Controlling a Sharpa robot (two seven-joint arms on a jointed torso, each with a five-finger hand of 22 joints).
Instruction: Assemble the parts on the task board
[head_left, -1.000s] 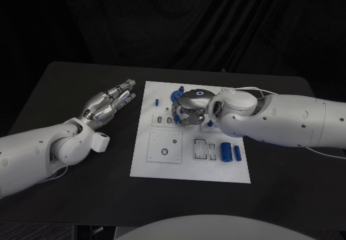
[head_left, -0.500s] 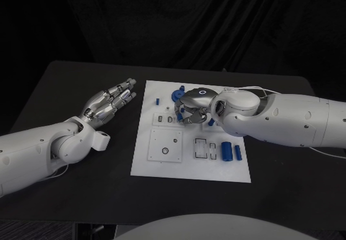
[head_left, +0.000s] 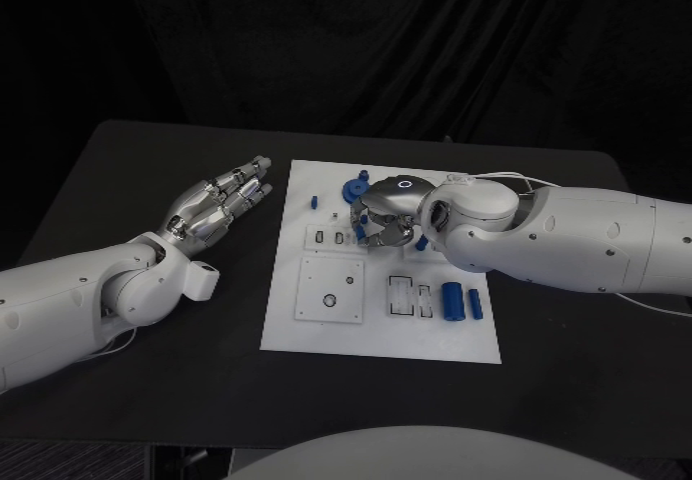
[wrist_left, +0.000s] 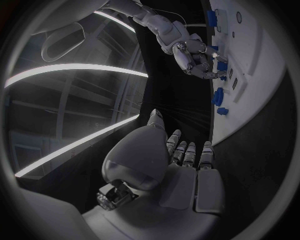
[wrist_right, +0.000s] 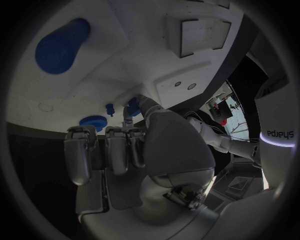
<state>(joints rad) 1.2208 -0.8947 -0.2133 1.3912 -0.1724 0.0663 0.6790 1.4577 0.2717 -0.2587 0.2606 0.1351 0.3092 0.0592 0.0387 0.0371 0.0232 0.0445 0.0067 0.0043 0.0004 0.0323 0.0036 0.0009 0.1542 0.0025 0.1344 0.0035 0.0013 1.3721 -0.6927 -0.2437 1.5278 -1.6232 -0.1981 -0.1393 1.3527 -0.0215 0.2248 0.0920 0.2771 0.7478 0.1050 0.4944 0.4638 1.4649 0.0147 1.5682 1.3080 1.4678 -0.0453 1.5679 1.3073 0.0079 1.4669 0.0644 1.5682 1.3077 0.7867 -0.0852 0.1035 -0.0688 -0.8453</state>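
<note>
Curled just as tightly as a second ago, the right hand (head_left: 381, 222) is pinching a small blue part (wrist_right: 131, 106) over the white board's (head_left: 378, 335) upper middle, suggesting insertion is underway; the left hand (head_left: 216, 208) is staying open beside the board.

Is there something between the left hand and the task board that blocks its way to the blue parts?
Nothing visible does. The left hand hovers open beside the task board, with bare black table between them. The right hand is over the blue parts at the board's far end.
</note>
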